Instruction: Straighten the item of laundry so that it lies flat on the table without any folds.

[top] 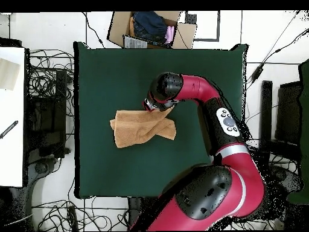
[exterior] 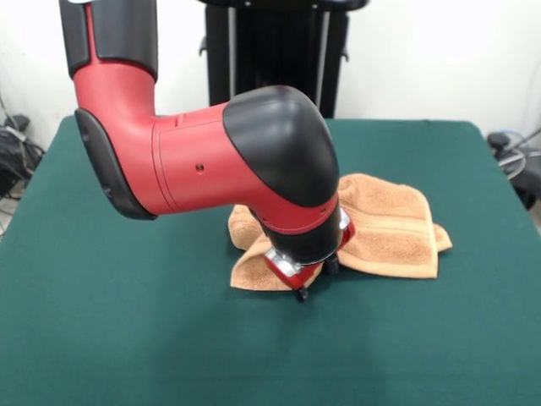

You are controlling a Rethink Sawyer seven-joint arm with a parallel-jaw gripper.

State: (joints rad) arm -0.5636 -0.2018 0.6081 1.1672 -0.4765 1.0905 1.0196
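1. Nearest the camera is bare green counter (exterior: 127, 338); nothing lies on that front stretch

2. Just behind it the pincer (exterior: 302, 275) is down at the front corner of the hand towel (exterior: 389, 224), its dark tips at or very near the cloth; the fingers show below the arm's bulky black wrist (exterior: 279, 161), and they are spread, not pinching the terry

3. The towel sits near the middle of the counter, plainly not flat; in the overhead view (top: 142, 127) it is doubled on itself, with one layer lying askew across the other and a flap jutting out at one end; a ribbed band shows along the edge in the front view

4. Risks, as I judge them: a pinch that takes both layers would drag the whole towel instead of opening the fold; a shallow hold on the loops could slip mid-pull; tips pressed too low could snag the counter's own felt cover and ruck it
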